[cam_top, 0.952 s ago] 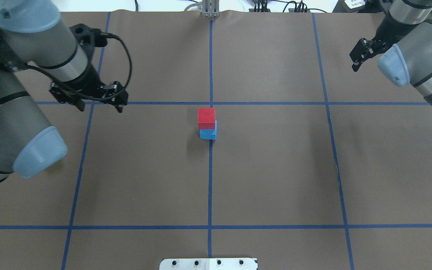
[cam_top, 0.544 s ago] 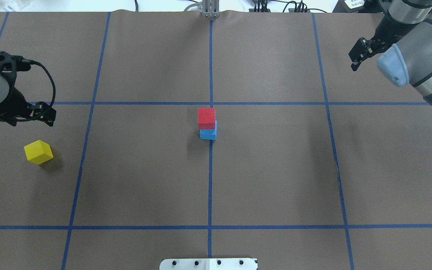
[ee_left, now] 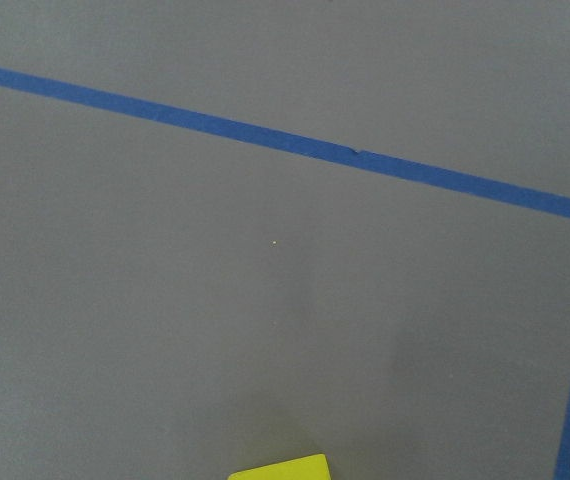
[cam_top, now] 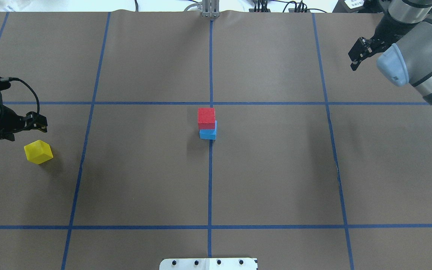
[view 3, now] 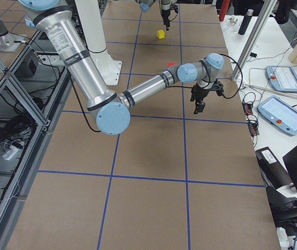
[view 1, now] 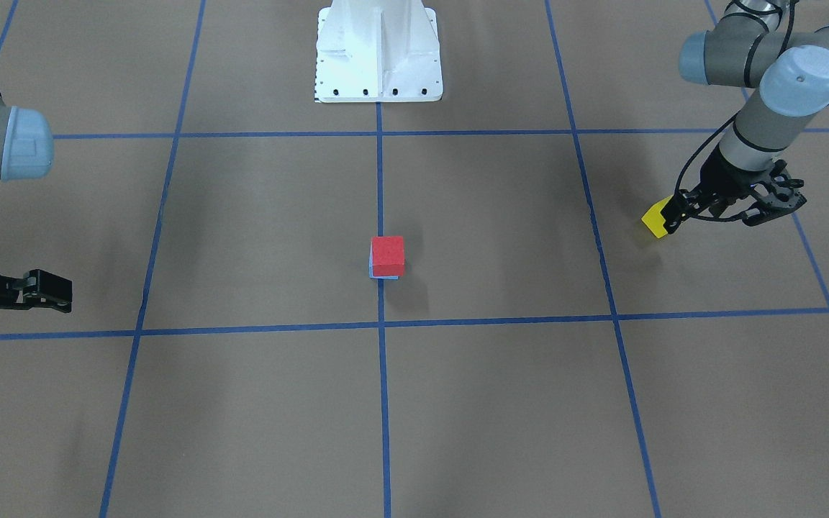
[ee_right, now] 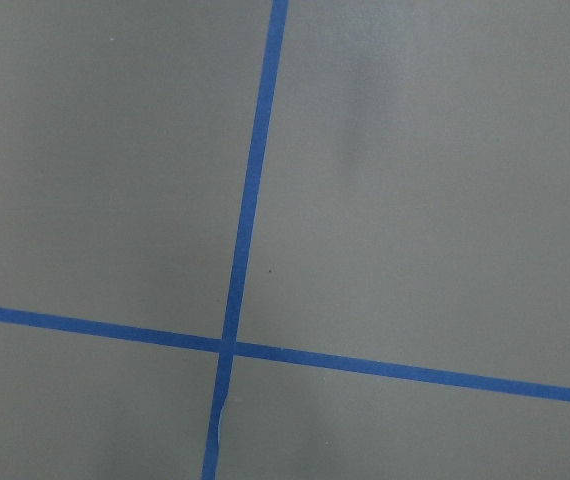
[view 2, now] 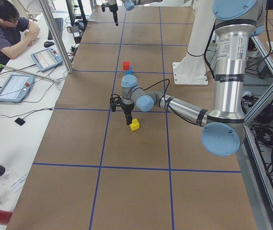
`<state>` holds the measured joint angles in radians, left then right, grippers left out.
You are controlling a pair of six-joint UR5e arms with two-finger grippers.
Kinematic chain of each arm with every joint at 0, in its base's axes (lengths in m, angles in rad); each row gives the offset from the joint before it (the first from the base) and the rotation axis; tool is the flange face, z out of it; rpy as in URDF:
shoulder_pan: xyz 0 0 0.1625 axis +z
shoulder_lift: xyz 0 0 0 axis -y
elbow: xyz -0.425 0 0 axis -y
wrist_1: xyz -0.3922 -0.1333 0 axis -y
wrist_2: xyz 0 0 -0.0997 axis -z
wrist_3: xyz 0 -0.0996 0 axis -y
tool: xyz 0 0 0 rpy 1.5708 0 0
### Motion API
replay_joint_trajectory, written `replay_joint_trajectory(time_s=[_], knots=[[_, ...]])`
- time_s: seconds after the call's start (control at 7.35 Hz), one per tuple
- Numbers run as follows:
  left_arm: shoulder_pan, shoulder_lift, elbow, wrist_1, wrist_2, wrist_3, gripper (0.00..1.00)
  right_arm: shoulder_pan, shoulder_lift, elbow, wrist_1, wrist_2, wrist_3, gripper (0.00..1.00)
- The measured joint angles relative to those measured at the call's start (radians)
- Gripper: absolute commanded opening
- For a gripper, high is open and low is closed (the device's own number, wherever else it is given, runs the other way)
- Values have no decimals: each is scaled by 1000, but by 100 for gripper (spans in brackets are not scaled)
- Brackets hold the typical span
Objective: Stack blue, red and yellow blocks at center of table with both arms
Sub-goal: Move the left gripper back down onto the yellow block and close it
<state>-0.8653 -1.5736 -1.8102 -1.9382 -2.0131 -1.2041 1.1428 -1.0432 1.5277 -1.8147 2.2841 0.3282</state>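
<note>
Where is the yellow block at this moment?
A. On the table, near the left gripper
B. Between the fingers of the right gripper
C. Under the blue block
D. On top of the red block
A: the yellow block lies on the table close to the left gripper, far from the red block, which sits on the blue block at the centre.

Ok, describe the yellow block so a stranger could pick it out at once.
On the brown table with its blue tape grid, skip the red block stacked on the blue block at the centre and look far toward the robot's left. The yellow block sits there alone on the paper, the only yellow thing, turned cornerwise to the tape lines.
</note>
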Motion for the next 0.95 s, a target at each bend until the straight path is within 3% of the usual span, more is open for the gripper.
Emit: replay_joint_trajectory(time_s=[0.41,0.95], knots=[[75,0,11,-4,42,-42,100,5,-1,0,1,0,-1,100],[83,27,7,-9,40,-1,100,10,-1,0,0,0,0,100]])
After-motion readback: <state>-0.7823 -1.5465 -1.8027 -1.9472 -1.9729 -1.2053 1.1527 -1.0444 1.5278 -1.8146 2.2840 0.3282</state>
